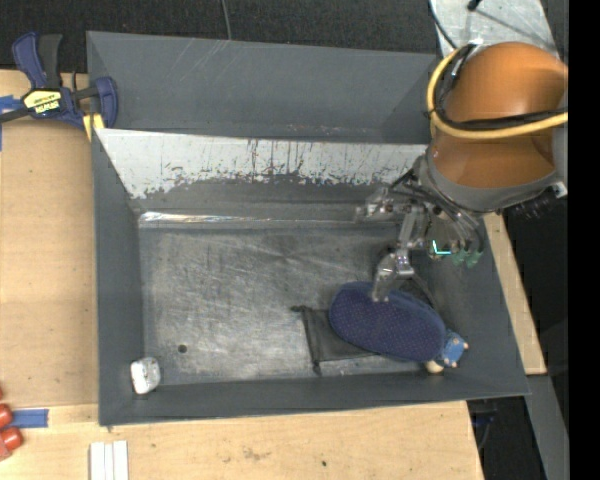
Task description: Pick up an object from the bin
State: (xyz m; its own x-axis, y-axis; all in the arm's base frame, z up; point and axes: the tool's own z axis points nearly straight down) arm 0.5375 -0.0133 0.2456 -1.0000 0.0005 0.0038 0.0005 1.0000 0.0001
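Note:
My gripper [388,276] hangs at the right side of the bin, its tip just above the upper left edge of a dark blue oval pad [390,328]. The pad lies flat near the bin's front right corner and has a small blue and tan end piece [448,353] at its right. Part of the pad rests on a dark flat rectangular sheet [320,346]. I see nothing held in the gripper.
A small white and grey lump [145,373] lies in the front left corner of the bin. The arm with its orange cover comes in over the bin's right wall. The sloped back wall rises behind the gripper.

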